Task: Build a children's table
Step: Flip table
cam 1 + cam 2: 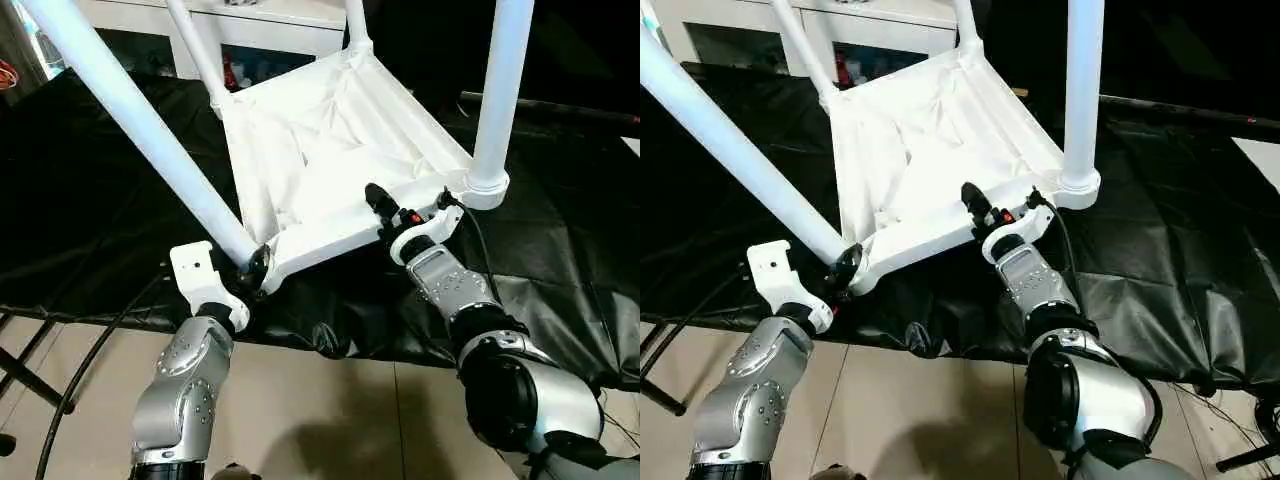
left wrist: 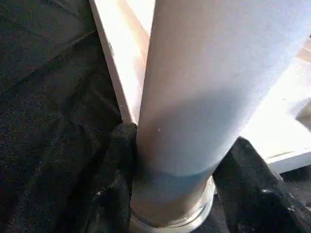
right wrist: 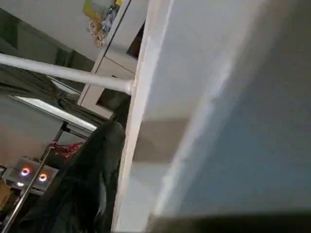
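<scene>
The tabletop [image 1: 330, 170] lies upside down on the black cloth [image 1: 90, 200], all four legs [image 1: 140, 130] standing in its corner sockets. The left gripper [image 1: 255, 268] clasps the near-left leg at its base, probably to steady it. The right gripper [image 1: 385, 212] straddles the near rim, apparently to brace the tabletop; its grip cannot be judged.

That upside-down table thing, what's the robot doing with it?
The robot is building a children's table. The white tabletop lies upside down on a black sheet, with four white legs standing in its corner sockets. The left end effector is clamped on the base of the near-left leg, which leans. The right end effector is at the tabletop's near edge.
</scene>
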### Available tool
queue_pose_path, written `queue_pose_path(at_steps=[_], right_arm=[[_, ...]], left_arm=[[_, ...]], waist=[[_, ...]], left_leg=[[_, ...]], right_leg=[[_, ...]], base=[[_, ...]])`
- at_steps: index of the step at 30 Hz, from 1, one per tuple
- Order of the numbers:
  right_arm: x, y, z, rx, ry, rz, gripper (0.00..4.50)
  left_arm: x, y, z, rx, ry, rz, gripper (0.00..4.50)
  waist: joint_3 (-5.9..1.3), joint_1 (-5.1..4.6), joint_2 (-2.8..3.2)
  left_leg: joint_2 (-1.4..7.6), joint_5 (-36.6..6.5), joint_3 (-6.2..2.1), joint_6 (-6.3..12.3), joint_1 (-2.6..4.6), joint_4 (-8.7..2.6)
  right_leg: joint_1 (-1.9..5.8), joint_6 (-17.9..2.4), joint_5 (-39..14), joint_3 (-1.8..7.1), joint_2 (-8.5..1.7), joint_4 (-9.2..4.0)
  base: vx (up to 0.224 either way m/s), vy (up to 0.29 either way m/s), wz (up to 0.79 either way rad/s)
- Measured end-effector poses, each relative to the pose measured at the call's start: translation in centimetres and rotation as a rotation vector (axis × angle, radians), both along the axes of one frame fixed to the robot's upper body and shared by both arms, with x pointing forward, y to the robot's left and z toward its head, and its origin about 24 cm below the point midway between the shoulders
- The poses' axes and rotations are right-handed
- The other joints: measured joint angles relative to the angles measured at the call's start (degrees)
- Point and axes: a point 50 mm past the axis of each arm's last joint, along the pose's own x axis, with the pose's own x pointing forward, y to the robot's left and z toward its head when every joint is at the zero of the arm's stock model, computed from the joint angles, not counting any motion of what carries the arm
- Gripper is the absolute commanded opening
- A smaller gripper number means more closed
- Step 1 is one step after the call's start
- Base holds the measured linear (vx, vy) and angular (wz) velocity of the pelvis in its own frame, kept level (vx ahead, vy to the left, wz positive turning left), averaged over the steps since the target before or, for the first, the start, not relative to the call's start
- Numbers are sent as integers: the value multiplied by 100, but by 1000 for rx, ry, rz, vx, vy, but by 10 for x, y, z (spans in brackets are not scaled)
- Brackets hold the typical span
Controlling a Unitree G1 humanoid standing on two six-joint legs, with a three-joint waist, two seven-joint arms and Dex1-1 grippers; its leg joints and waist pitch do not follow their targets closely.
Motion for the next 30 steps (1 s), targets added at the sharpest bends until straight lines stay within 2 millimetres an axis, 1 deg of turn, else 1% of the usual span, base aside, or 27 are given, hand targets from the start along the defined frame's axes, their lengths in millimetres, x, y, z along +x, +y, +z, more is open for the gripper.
queue_pose_path(at_steps=[2, 3, 4, 6, 7, 8, 9, 12, 14, 15, 17, 18, 19, 21, 23, 27, 30], right_arm=[[0, -4, 0, -4, 2, -10, 279], [1, -6, 0, -4, 1, -17, 260], [1, -8, 0, -5, -2, -27, 255], [1, -13, 1, -3, -6, -42, 245], [2, -15, 1, -2, -7, -51, 231], [2, -17, 1, -3, -8, -58, 231], [2, -19, 2, -1, -7, -70, 225], [3, -24, 4, 17, -14, -110, 223], [4, -28, 6, 21, -14, -138, 217], [5, -33, 8, 17, -17, -168, 217], [7, -43, 12, 11, -21, -210, 217], [8, -49, 15, 5, -32, -235, 217], [8, -52, 17, -1, -34, -246, 217], [9, -65, 22, -42, -47, -295, 217], [10, -74, 27, -92, -71, -330, 217], [9, -95, 44, -275, -144, -386, 217], [9, -101, 56, -376, -181, -413, 216]], left_arm=[[2, -1, 0, -1, -1, -6, 212], [3, -2, 0, -2, 0, -8, 212], [4, -2, -1, -3, 2, -15, 247], [5, -4, -1, -17, 0, -35, 282], [5, -5, 0, -25, -3, -48, 290], [5, -6, 1, -42, -10, -63, 290], [5, -8, 2, -59, -21, -87, 304], [4, -6, 7, -40, -50, -132, 315], [-1, -4, 9, -15, -57, -165, 341], [-7, -2, 6, 3, -48, -189, 346], [-14, 0, -1, 16, -18, -209, 351], [-17, 1, -4, 30, -5, -217, 370], [-18, 2, -5, 42, 0, -219, 370], [-22, 1, -7, 87, 6, -242, 393], [-23, 1, -6, 120, 2, -254, 399], [-24, -7, 5, 233, -67, -301, 435], [-22, -12, 16, 291, -129, -322, 448]], waist=[[1, 0, 3], [1, 13, 11], [1, 22, 24], [1, 40, 42], [1, 49, 42], [1, 55, 42], [1, 65, 42], [-3, 68, 56], [-4, 68, 89], [-1, 75, 118], [5, 99, 156], [14, 113, 175], [15, 121, 184], [17, 175, 205], [19, 196, 207], [20, 189, 204], [22, 152, 200]], left_leg=[[0, 1, 1, 0, 0, 0], [1, 3, 0, -3, 0, 0], [1, 4, 1, -3, -1, 0], [1, 7, 6, 0, -5, 0], [1, 8, 6, 1, -6, 0], [1, 8, 6, 1, -7, 0], [0, 9, 7, 2, -9, 1], [0, 9, 7, 2, -8, 0], [-1, 8, 8, 2, -8, 1], [-4, 8, 10, 2, -9, 1], [-4, 10, 12, 4, -12, 2], [-4, 10, 12, 5, -14, 1], [-3, 10, 12, 5, -14, 1], [-3, 10, 12, 4, -14, 1], [-3, 11, 13, 3, -16, 1], [-3, 22, 15, 10, -20, 2], [-3, 23, 15, 8, -18, 1]], right_leg=[[-1, 0, 0, 0, -1, 3], [0, 0, 0, -4, -1, 4], [-1, 0, 0, -4, -3, 4], [0, 0, 0, -8, -8, 6], [0, 0, 0, -9, -9, 5], [0, 0, 0, -10, -10, 5], [-1, 0, 0, -10, -11, 5], [0, 0, 0, -11, -12, 6], [0, 0, 0, -10, -14, 6], [0, 0, 0, -11, -18, 6], [0, 0, 0, -11, -20, 7], [-1, 0, 0, -12, -20, 7], [-1, 0, 0, -12, -20, 9], [-1, 1, 0, -12, -20, 14], [-1, 3, -1, -12, -21, 17], [-1, 13, 1, -10, -22, 18], [-3, 23, 5, -10, -22, 19]], base=[[0, 0, 0], [0, 0, 0], [0, 0, 0], [0, 0, 0], [0, 0, 0], [0, 0, 0], [0, 0, 0], [0, 0, 0], [0, 0, 0], [0, 0, 0], [0, 0, 0], [0, 0, 0], [0, 0, 0], [0, 0, 0], [0, 0, 0], [0, 0, 0], [0, 0, 0]])
